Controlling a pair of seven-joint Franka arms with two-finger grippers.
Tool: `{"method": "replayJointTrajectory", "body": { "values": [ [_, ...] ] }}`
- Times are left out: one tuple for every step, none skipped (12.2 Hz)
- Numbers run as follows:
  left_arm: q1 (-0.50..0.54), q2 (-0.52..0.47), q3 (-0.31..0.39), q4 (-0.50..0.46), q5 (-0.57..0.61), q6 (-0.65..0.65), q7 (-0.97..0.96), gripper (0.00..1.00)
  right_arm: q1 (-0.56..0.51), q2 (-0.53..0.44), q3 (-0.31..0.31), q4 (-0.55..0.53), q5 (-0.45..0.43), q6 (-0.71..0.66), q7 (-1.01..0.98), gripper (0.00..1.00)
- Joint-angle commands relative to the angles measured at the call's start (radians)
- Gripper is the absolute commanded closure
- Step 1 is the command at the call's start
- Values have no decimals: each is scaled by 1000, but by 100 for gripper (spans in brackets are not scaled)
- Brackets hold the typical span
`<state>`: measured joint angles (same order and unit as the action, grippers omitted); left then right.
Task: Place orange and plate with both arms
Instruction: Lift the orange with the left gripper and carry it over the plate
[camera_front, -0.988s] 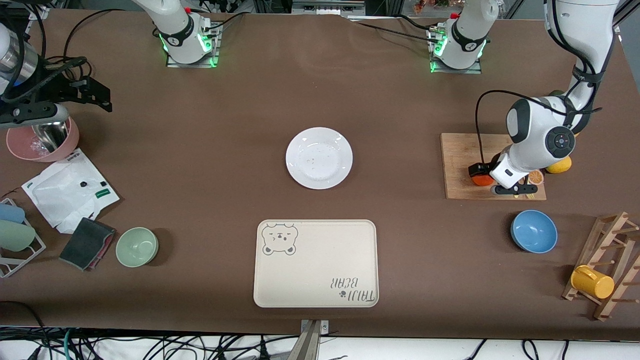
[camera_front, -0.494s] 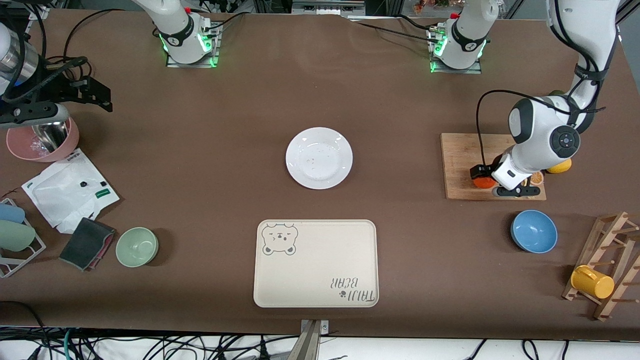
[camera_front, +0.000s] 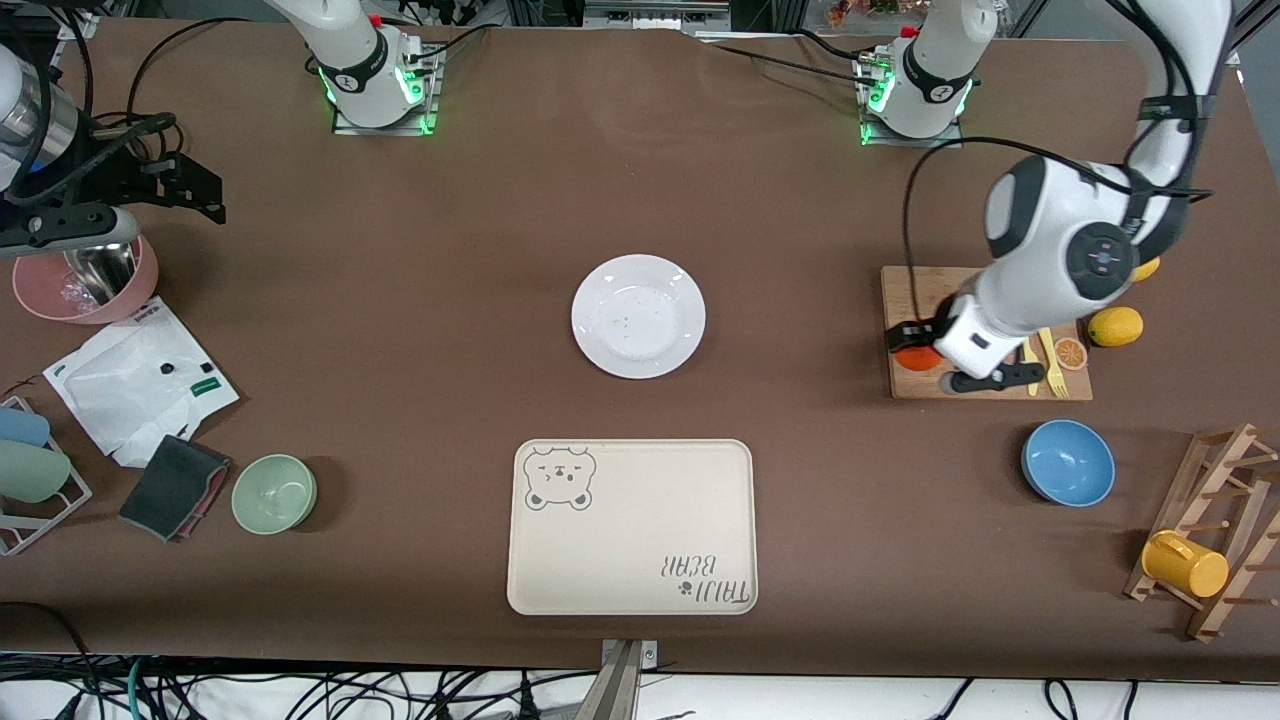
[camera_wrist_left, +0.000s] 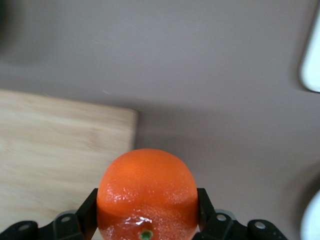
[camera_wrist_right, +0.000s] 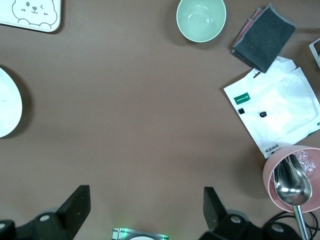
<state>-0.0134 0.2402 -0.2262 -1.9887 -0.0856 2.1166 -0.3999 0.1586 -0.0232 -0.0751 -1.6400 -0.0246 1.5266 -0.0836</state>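
Observation:
The orange (camera_front: 912, 358) is held between the fingers of my left gripper (camera_front: 916, 350), which is shut on it in the air over the edge of the wooden board (camera_front: 925, 300) that faces the plate. In the left wrist view the orange (camera_wrist_left: 147, 192) fills the space between the gripper's (camera_wrist_left: 147, 212) fingers, above the board's corner (camera_wrist_left: 60, 145). The white plate (camera_front: 638, 316) lies at mid-table, empty; its rim shows in the left wrist view (camera_wrist_left: 312, 55) and the right wrist view (camera_wrist_right: 7, 107). My right gripper (camera_front: 190, 190) waits, open and empty (camera_wrist_right: 146, 210), high over the right arm's end of the table.
The board holds a yellow fork (camera_front: 1050, 360) and an orange slice (camera_front: 1071, 353); a lemon (camera_front: 1115, 326) lies beside it. The bear tray (camera_front: 632, 526) is nearer the camera than the plate. A blue bowl (camera_front: 1068, 462), green bowl (camera_front: 274, 493), pink bowl (camera_front: 85, 280) and mug rack (camera_front: 1210, 540) stand around.
My left gripper has risen with the orange and carried it across the board toward the plate. The fork and slice now show. The right arm has not moved.

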Motion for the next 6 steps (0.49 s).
{"method": "replayJointTrajectory", "body": {
  "values": [
    [-20,72,-128,97,-25,-23,-269,59,-1,3,3,20,-2,-8,8,0],
    [-55,115,-151,131,-22,-15,-390,57,-2,3,1,20,-2,-8,8,0],
    [-121,154,-151,181,-23,-15,-481,57,-2,3,1,20,-2,-5,8,0],
    [-184,187,-150,226,-20,-15,-585,57,-1,3,3,20,-3,-2,8,0],
    [-235,227,-150,273,-19,-15,-693,57,-1,3,3,22,-3,1,8,0],
    [-282,276,-148,315,-10,-14,-773,57,-1,3,1,22,-5,3,8,0]
  ]
}}
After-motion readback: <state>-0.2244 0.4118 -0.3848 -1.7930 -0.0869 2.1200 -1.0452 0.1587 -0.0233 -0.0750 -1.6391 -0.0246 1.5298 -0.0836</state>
